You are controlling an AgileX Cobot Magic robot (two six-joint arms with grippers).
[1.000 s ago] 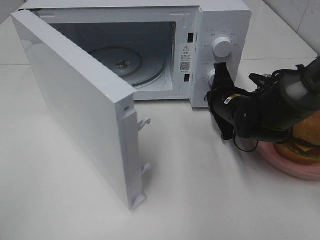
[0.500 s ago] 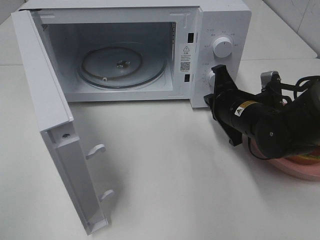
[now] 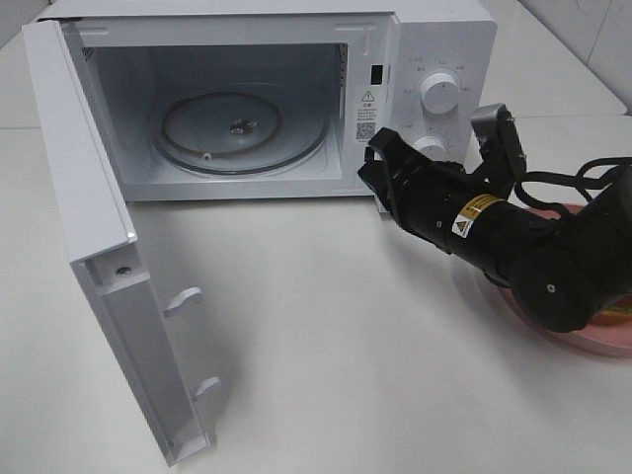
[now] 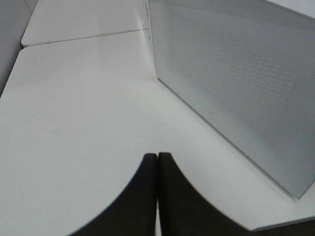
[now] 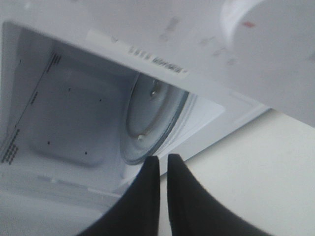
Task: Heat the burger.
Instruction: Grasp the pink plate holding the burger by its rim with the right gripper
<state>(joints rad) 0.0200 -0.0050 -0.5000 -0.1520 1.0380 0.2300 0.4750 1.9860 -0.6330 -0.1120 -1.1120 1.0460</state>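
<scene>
The burger is almost wholly hidden behind my right arm; only a thin yellow-brown sliver [image 3: 617, 316] shows above the pink plate [image 3: 592, 341] at the far right. The white microwave [image 3: 434, 39] stands open, with its glass turntable [image 3: 237, 130] bare. My right gripper [image 3: 378, 163] is shut and empty, hovering in front of the cavity's right edge, next to the control panel. Its wrist view shows the shut fingers [image 5: 158, 196] pointing at the turntable [image 5: 152, 123]. My left gripper [image 4: 157, 196] is shut and empty above the table, beside the microwave's perforated side panel [image 4: 236, 88].
The microwave door [image 3: 99, 247] stands swung wide to the left, its latch hooks [image 3: 183, 296] pointing right. Two knobs sit on the control panel, the upper one [image 3: 438, 91] in plain view. Cables trail from my right arm [image 3: 513, 242]. The left arm is outside the exterior view.
The door swung from half open to fully open. My right gripper moved left and up, from the lower knob to the cavity's right edge, and the arm dropped over the plate, hiding the burger.
</scene>
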